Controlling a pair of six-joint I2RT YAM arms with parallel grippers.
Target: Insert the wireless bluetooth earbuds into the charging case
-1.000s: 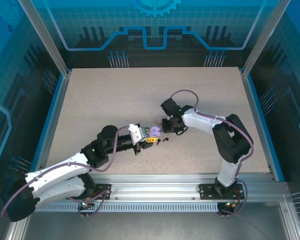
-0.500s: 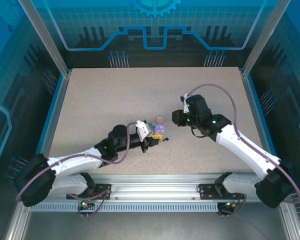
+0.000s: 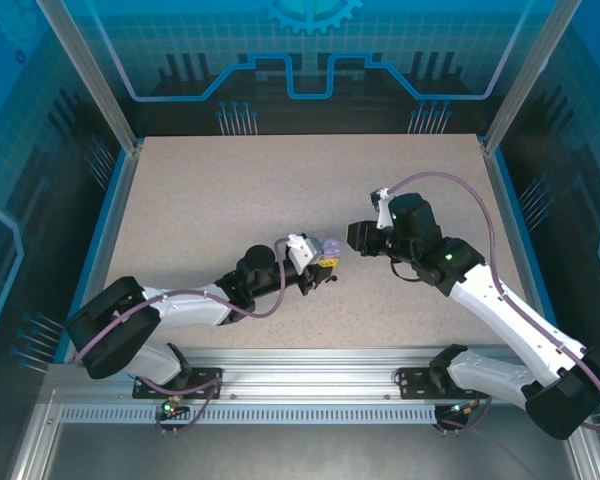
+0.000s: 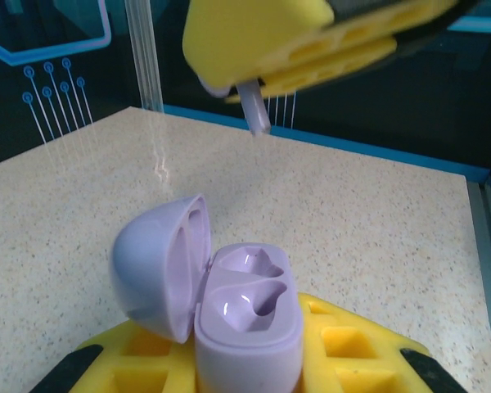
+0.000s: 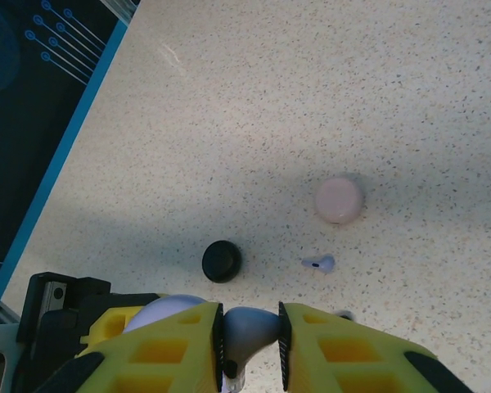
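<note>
Now glossy rounded lavender case (image 4: 245,315), lid open, speckled tbl (image 4: 376,221).

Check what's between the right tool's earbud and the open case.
Nothing. In the left wrist view the earbud held by the right tool hangs over the open case, with bare air between them.
</note>
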